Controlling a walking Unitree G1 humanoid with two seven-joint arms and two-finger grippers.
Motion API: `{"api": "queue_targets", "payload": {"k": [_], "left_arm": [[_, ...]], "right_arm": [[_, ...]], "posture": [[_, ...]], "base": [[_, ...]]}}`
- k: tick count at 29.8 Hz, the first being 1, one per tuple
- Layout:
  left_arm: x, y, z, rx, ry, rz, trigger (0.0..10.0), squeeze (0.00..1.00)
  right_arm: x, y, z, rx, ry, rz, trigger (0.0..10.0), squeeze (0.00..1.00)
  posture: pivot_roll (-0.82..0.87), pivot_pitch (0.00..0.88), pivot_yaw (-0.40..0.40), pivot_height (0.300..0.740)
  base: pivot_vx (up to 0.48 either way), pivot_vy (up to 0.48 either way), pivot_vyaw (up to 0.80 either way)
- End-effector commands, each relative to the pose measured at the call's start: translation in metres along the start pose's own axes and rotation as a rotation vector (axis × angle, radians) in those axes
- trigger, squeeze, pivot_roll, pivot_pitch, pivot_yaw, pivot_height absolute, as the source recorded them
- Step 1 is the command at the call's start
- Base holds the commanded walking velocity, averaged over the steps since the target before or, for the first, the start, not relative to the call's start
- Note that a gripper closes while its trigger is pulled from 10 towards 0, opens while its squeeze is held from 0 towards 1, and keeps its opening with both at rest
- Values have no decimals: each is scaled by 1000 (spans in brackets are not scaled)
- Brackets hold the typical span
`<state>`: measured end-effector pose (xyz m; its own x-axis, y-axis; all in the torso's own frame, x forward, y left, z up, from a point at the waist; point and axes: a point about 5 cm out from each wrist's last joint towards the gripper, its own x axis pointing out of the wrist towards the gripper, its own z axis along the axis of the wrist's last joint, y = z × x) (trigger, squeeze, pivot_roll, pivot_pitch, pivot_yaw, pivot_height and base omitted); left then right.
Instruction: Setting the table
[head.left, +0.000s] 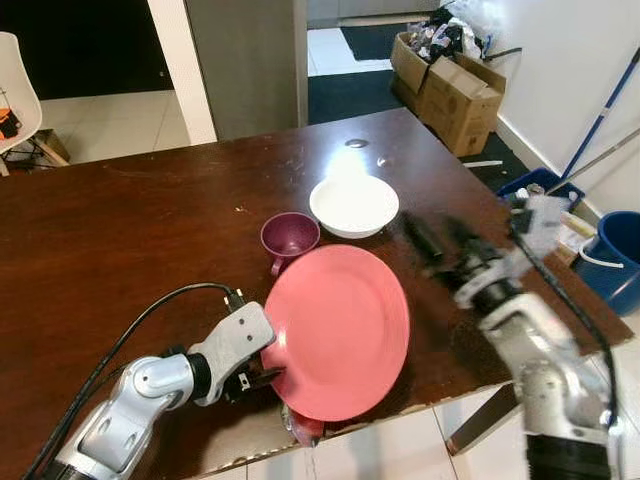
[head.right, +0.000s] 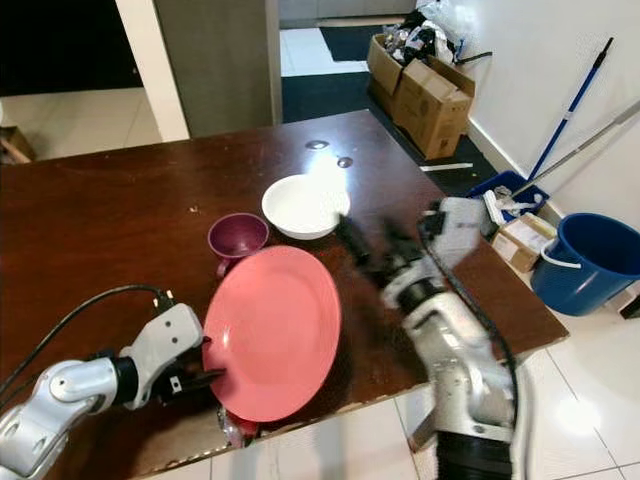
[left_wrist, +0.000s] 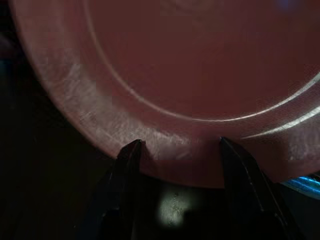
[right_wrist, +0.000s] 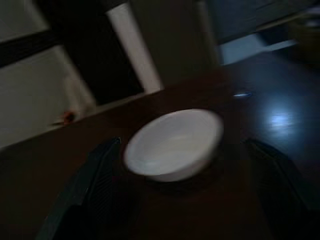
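Note:
A pink plate (head.left: 340, 330) sits tilted near the front edge of the dark wooden table (head.left: 120, 230). My left gripper (head.left: 262, 378) is at the plate's left rim. In the left wrist view its two fingertips (left_wrist: 131, 155) stand apart over the rim, so it is open. A purple cup (head.left: 290, 237) stands just behind the plate. A white bowl (head.left: 354, 205) is to the right of the cup. My right gripper (head.left: 445, 240), blurred, hovers open just right of the bowl. The right wrist view has the bowl (right_wrist: 172, 142) ahead between the fingers.
A small red thing (head.left: 305, 428) pokes out under the plate at the table's front edge. Cardboard boxes (head.left: 450, 80), a blue bucket (head.left: 615, 255) and mop handles (head.left: 600, 120) stand on the floor to the right. A white chair (head.left: 15, 90) is at the far left.

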<state>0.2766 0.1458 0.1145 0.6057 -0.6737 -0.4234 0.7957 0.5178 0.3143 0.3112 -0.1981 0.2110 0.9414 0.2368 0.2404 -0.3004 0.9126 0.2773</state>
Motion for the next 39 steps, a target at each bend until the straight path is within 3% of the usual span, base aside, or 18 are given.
{"api": "queue_targets", "payload": {"k": [1,6,8,9,13,14,18,22,26,28,32,39], "left_arm": [[2,-8,-16,-31,71,-33,10000,0],[1,-8,-16,-28,70,-35,10000,0],[1,-8,-16,-27,71,-36,10000,0],[1,-8,-17,-27,72,-37,10000,0],[1,-8,-17,-27,72,-38,10000,0],[1,-8,-17,-27,71,-39,10000,0],[1,-7,-17,-27,73,-40,10000,0],[1,-6,-17,-31,72,-30,10000,0],[1,-7,-17,-33,70,-29,10000,0],[1,-7,-17,-37,67,-28,10000,0],[0,-6,-16,-38,63,-24,10000,0],[-1,-6,-16,-41,61,-17,10000,0]], "right_arm": [[-7,-3,-10,66,42,-9,10000,1000],[-18,15,-17,250,79,86,10000,1000],[-24,27,-21,322,81,151,10000,1000],[-29,41,-20,410,63,236,10000,1000],[-32,52,-19,440,46,292,10000,1000],[-32,53,-19,442,46,293,10000,0],[-31,55,-36,455,119,267,10000,0],[-38,53,-68,408,250,222,10000,0],[-38,55,-70,449,257,230,10000,0],[-36,61,-72,550,245,287,10000,0],[-34,66,-72,635,228,342,10000,0],[-35,67,-86,607,306,346,10000,0]], "posture": [[-22,62,106,740],[-24,67,106,740],[-24,69,106,740],[-24,71,107,740],[-22,72,110,740],[-22,72,110,740],[-16,70,108,740],[-12,69,99,740],[-16,69,97,740],[-6,66,97,740],[-5,65,93,740],[0,68,90,740]], "base": [[0,0,0],[0,0,0],[0,0,0],[0,0,0],[0,0,0],[0,0,0],[0,0,0],[0,0,0],[0,0,0],[0,0,0],[0,0,0],[0,0,0]]}}
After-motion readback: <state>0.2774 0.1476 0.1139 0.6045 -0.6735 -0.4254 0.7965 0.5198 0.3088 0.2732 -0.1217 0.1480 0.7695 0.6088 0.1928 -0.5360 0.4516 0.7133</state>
